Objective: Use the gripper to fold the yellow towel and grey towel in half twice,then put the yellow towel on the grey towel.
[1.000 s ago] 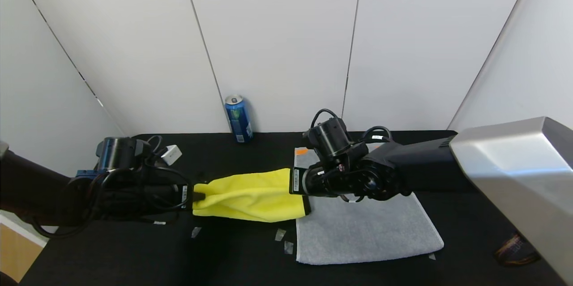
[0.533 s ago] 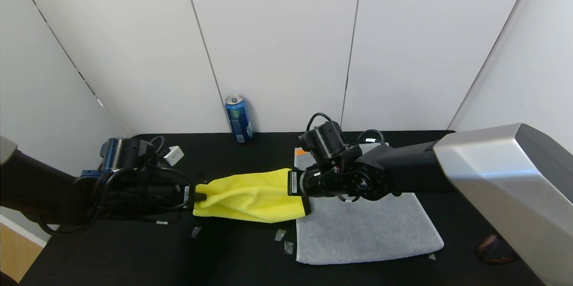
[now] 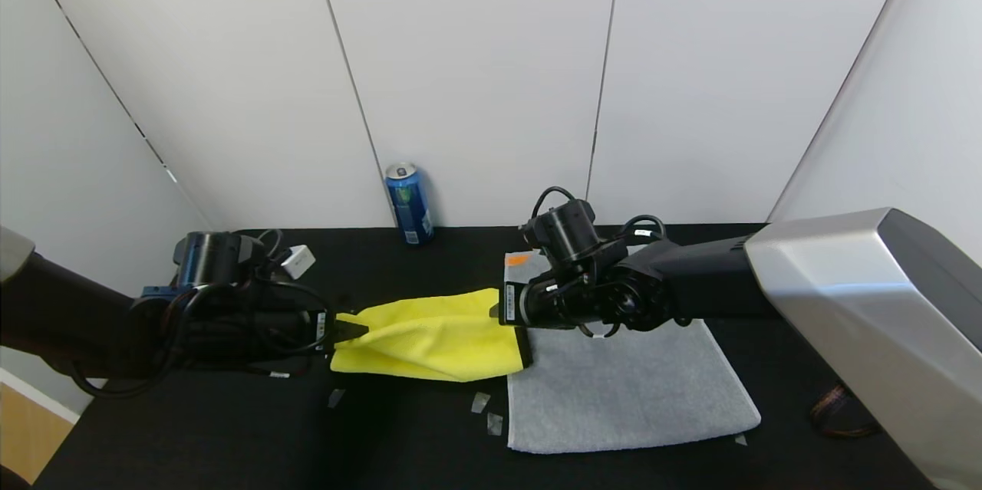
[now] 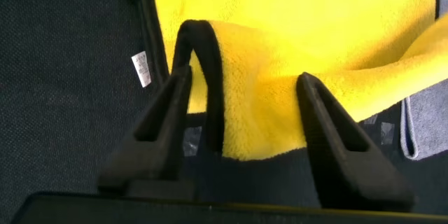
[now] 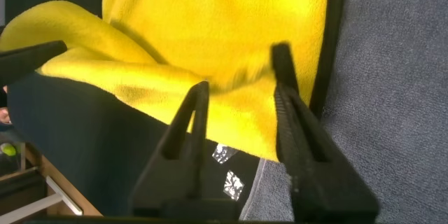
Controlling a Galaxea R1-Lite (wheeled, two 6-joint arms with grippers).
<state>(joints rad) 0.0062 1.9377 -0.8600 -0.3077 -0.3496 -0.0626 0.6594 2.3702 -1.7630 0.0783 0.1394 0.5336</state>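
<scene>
The yellow towel [image 3: 433, 335] lies folded on the black table, stretched between my two grippers, and its right end overlaps the left edge of the grey towel [image 3: 625, 390]. The grey towel is spread flat with an orange mark at its far corner. At the yellow towel's left end my left gripper [image 3: 349, 330] [image 4: 245, 77] is open, with a loose fold of yellow cloth [image 4: 280, 105] lying between its fingers. My right gripper [image 3: 499, 307] [image 5: 241, 70] is open at the right end, and the yellow cloth [image 5: 210, 21] rests slack between its fingers over the grey towel [image 5: 399, 98].
A blue drink can [image 3: 408, 204] stands by the back wall. A small white box [image 3: 295, 262] sits near my left wrist. Bits of clear tape [image 3: 481, 401] lie on the table in front of the towels. White wall panels close off the back and sides.
Both grippers have gone from shut on the yellow towel's ends to open, letting the cloth go slack. The right arm has shifted slightly.
</scene>
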